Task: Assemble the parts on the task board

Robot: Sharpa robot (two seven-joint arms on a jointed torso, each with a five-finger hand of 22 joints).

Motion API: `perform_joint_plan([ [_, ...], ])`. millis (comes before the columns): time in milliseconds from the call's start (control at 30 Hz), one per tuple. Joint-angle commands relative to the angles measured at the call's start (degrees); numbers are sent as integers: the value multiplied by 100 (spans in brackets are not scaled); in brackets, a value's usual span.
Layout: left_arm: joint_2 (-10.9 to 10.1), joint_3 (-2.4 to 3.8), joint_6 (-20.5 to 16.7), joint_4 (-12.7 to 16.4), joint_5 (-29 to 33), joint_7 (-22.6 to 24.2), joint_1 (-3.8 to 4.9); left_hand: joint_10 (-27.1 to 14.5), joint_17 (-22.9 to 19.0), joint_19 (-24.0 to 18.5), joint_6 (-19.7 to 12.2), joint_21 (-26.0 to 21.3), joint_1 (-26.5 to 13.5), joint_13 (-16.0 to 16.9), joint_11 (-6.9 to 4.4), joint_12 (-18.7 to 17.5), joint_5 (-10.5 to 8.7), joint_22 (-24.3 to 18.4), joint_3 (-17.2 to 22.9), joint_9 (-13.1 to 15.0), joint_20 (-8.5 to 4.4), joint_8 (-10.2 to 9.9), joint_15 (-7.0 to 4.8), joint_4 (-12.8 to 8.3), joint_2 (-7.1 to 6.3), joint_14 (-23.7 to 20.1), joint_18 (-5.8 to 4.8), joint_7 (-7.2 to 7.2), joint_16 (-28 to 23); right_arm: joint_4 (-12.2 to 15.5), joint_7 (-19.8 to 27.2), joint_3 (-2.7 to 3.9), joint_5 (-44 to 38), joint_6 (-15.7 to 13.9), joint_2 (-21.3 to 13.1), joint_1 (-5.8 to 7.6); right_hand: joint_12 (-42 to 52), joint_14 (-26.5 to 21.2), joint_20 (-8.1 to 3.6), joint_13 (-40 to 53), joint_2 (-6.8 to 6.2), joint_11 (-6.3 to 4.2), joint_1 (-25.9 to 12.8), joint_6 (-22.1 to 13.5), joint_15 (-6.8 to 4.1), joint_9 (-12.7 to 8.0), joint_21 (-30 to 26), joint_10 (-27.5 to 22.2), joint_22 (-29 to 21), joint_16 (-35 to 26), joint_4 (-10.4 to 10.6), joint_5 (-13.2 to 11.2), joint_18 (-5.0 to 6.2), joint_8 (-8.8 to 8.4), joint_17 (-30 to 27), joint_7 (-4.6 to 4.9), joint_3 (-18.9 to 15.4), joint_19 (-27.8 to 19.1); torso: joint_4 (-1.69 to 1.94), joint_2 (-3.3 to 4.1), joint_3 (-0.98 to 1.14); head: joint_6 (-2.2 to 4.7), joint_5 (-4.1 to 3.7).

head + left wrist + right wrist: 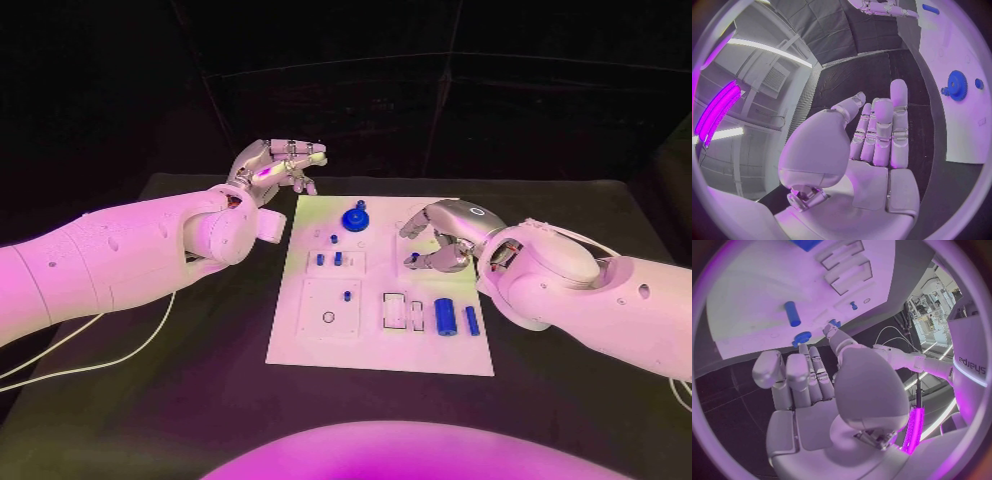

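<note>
My right robot hand [444, 238] hangs over the right edge of the task board [378, 345], fingers curled down toward a small blue part [413, 257] just under the fingertips; whether I actually pinch it I cannot tell. In the right wrist view the same robot hand [811, 390] has its fingers held together, their tips close to a small blue knob [802, 337], with a blue cylinder [792, 313] lying on the board beyond them.

My left robot hand [277, 165] is raised beyond the board's far left corner, above the black surface [173, 400], released, holding nothing. In the left wrist view its fingers [879, 135] stand straight side by side.

Off toward my right robot hand from there, a blue gear [355, 217] stands at the board's far end. Nearer my body than my right robot hand lie two blue cylinders [446, 316] side by side.
</note>
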Motion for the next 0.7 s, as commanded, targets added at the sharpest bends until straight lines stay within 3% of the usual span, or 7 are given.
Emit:
perform_joint_plan([
  [33, 5, 4, 70, 5, 16, 17, 9, -50, -6, -40, -19, -15, 12, 10, -2, 31, -10, -5, -25, 6, 17, 32, -5, 1, 43, -49, 76, 0, -15, -14, -153, 7, 73, 290, -50, 31, 152, 6, 0, 11, 125, 11, 214, -72, -25, 9, -77, -175, -89, -42, 148, -35, 125, 23, -34, -5, -525, -48, 4, 3, 5, 32, -31],
  [133, 9, 4, 70, -1, 16, 15, 9, -50, -6, -40, -19, -15, 12, 10, -2, 31, -10, -5, -25, 6, 17, 32, -5, 1, 43, -49, 76, 0, -15, -54, -131, 8, 25, 356, -48, 43, 294, 8, 2, 10, 217, 14, 389, -99, -21, 11, -105, -293, -117, -48, 274, -34, 128, 24, -53, -24, -834, -44, 10, 2, 10, 45, -45],
  [367, 19, 3, 79, -5, 16, 13, 7, -50, -6, -40, -19, -15, 12, 10, -2, 31, -10, -5, -25, 6, 17, 32, -5, 1, 43, -49, 76, 0, -15, -175, -112, 6, -14, 721, 75, 50, 464, 12, -8, 20, 360, -9, 566, -26, -37, 24, -83, -257, -84, -59, 294, 2, 120, 57, -80, -37, -917, 1, 30, 1, 2, 53, -66],
  [533, 15, 3, 77, -11, 16, 11, 6, -50, -6, -40, -19, -15, 12, 10, -2, 31, -10, -5, -25, 6, 17, 32, -5, 1, 43, -49, 76, 0, -15, -256, -136, 4, -43, 1000, 159, 49, 580, 13, -25, 20, 454, -33, 645, 54, -57, 29, -73, -171, -71, -71, 283, 19, 117, 78, -99, -35, -947, 24, 17, 5, 5, 43, -55],
  [700, 17, 3, 60, -8, 16, 25, 6, -56, -19, -40, -27, -21, 14, 12, -3, 43, -10, -10, -36, 7, 19, 43, -4, 2, 46, -56, 76, -2, -17, -323, -179, 2, -96, 1253, 213, 48, 743, 35, -56, 11, 629, -82, 789, 197, -96, 35, -17, 87, 7, -43, 241, 8, 99, 115, -65, -61, -916, 89, 24, 8, -1, 34, -70],
])
